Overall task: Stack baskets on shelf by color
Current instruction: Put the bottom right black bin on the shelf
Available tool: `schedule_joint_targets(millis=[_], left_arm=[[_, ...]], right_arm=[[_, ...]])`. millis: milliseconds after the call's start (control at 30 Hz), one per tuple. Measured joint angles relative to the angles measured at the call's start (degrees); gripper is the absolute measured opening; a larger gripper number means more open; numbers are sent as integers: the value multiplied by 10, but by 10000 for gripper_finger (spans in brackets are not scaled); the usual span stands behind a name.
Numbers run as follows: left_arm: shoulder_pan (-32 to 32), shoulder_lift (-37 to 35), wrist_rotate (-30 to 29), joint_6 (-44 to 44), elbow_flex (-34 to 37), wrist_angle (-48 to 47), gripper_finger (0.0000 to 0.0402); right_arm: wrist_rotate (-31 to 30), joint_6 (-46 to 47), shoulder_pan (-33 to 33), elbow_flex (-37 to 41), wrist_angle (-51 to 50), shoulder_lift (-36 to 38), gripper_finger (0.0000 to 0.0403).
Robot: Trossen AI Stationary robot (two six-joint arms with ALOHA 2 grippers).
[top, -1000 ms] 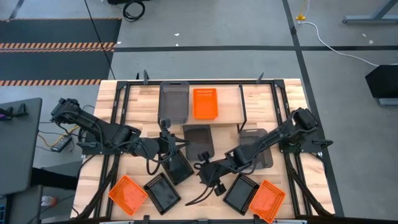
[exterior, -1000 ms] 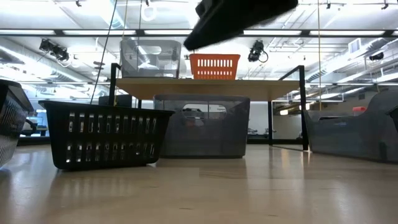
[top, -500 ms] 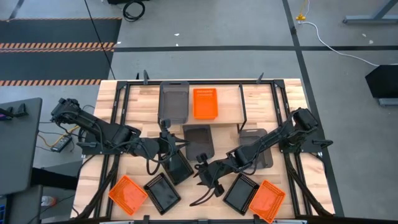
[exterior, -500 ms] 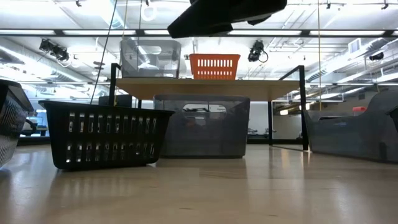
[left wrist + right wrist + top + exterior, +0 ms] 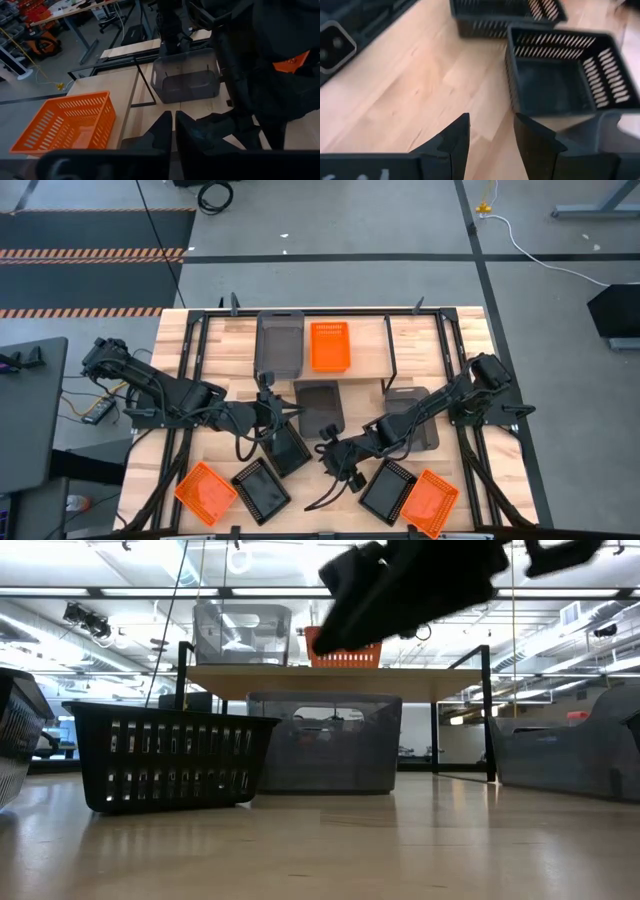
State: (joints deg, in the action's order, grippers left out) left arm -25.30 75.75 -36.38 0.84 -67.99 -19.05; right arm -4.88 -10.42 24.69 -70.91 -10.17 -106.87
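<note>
On the shelf [image 5: 366, 345] stand a grey basket [image 5: 279, 343] and an orange basket [image 5: 330, 345]. On the table below lie two more grey baskets [image 5: 322, 406] [image 5: 412, 420], three black mesh baskets [image 5: 291, 450] [image 5: 260, 491] [image 5: 388, 491] and two orange ones [image 5: 205, 491] [image 5: 431, 503]. My right gripper [image 5: 330, 446] [image 5: 491, 132] is open and hangs above bare wood near the middle, close to a black basket [image 5: 565, 85]. My left gripper [image 5: 273, 423] [image 5: 173, 131] is shut and hovers beside the tilted black basket, with nothing visible between its fingers.
The shelf's black legs [image 5: 391, 355] and the frame rails [image 5: 185, 360] stand along the table's sides. In the low view a black basket [image 5: 170, 755] and a grey basket [image 5: 325, 743] sit under the shelf plank [image 5: 340, 676]. Bare wood [image 5: 420, 95] lies under the right gripper.
My right gripper has sunk slightly and is still over the near-middle of the table. The baskets and the left arm have stayed where they were.
</note>
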Motion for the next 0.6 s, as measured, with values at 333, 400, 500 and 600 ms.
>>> schedule_joint_targets(millis=[333,400,500,600], left_arm=[[0,0,0,0,0,0,26],[0,0,0,0,0,0,26],[0,0,0,0,0,0,28],[0,0,0,0,0,0,33]], right_arm=[[-25,43,0,0,-140,12,160],[-24,78,1,0,-202,26,160],[5,150,7,0,-298,50,160],[34,223,24,0,-365,71,160]])
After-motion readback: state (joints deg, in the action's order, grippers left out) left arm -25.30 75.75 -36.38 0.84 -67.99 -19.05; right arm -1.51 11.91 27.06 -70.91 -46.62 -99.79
